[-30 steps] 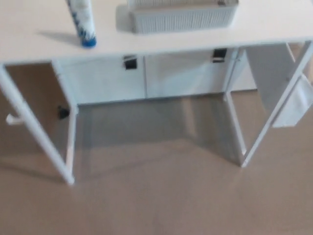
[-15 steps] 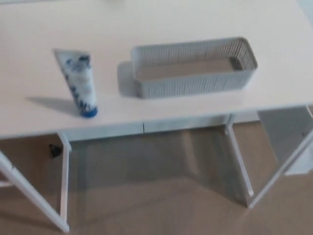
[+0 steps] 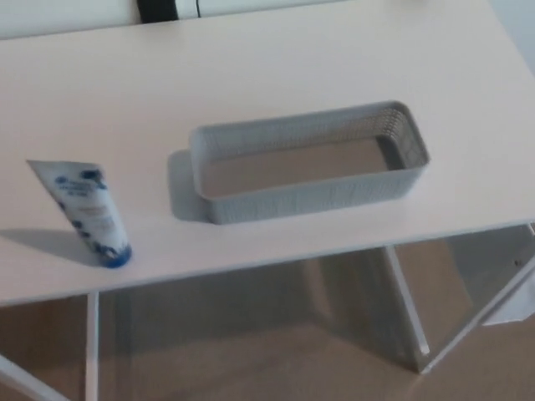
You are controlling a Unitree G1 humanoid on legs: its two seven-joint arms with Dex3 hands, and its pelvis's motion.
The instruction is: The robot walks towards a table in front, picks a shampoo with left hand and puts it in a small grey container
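A smooth white shampoo tube point(image 3: 86, 211) with blue print is stood on its blue cap near the front left edge of the pale matte worktop point(image 3: 251, 67), apart from an oblong, round-cornered grey mesh container point(image 3: 311, 197) set mid-front; neither robot hand is shown.

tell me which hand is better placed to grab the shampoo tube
Probably left: the shampoo tube stands cap-down at the left front of the table, left of the grey mesh container. Neither hand is in view.
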